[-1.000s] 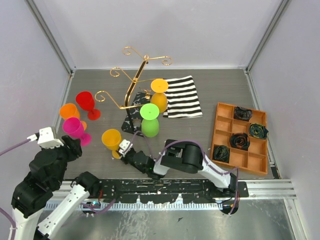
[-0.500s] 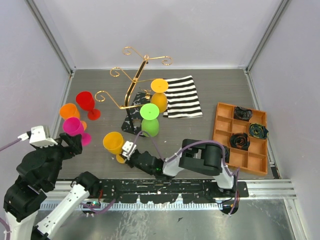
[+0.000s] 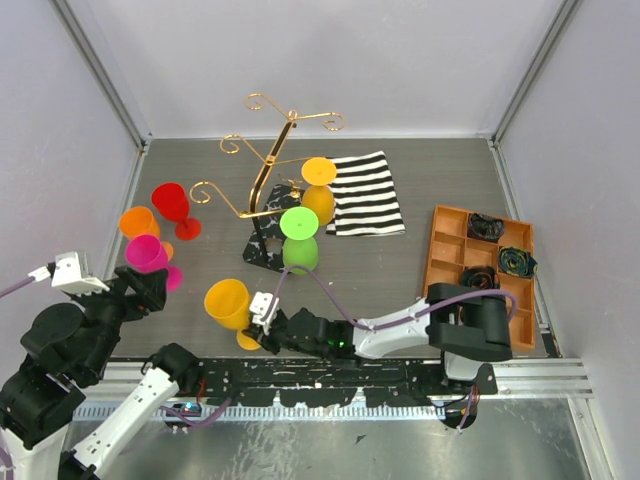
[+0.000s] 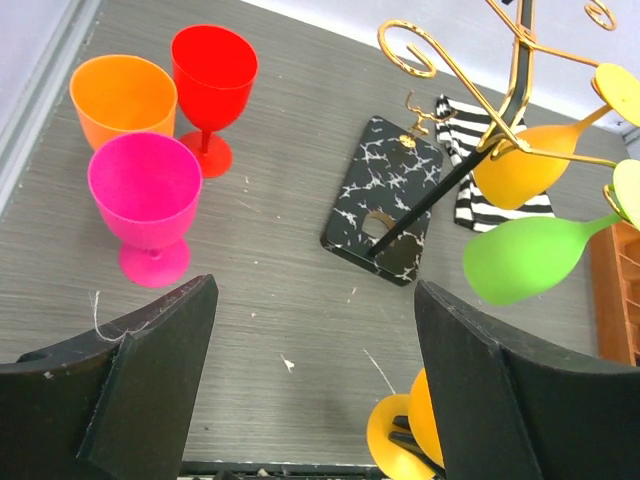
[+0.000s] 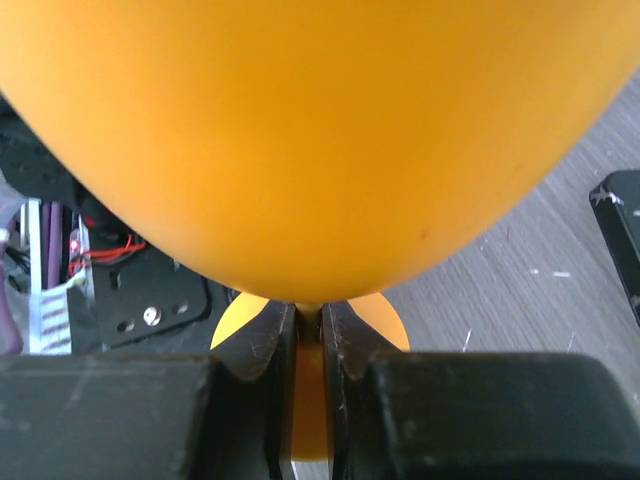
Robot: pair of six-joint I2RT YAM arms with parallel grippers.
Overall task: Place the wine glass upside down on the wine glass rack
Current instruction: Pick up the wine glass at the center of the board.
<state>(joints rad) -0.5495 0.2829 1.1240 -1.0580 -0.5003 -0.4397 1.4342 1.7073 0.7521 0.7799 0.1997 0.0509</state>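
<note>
At near table edge, right gripper (image 5: 308, 325) clamped tight on yellow wine glass (image 3: 226, 300) stem; left gripper (image 4: 315, 350) wide open, empty; grasp done, lift under way, next invert, hang on wine glass rack (image 3: 265, 185)

Bright, even light; soft shadows, sharp views.

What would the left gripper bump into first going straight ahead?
Probably the wine glass rack or a glass hung on it; depth is unclear. The pink glass stands aside.
</note>
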